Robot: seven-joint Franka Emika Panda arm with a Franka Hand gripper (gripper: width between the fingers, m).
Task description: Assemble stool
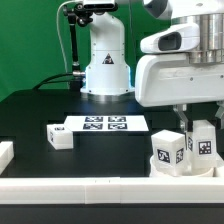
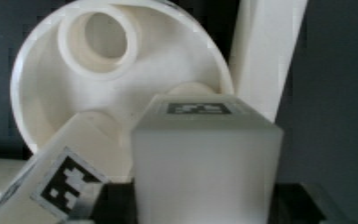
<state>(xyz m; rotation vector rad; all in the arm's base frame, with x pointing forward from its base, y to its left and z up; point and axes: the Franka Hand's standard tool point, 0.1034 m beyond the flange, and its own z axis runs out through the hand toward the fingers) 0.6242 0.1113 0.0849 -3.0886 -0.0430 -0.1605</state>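
The round white stool seat lies flat by the front right rail; it shows low in the exterior view. A blocky white leg with a tag on its side stands upright on the seat. My gripper reaches down over it, with the dark fingers tight against both sides of this leg. A second tagged leg stands beside it on the seat and shows in the wrist view. A third leg lies loose on the table to the exterior view's left.
The marker board lies flat mid-table before the robot base. White border rails run along the front and left edge; one rail stands just beyond the seat.
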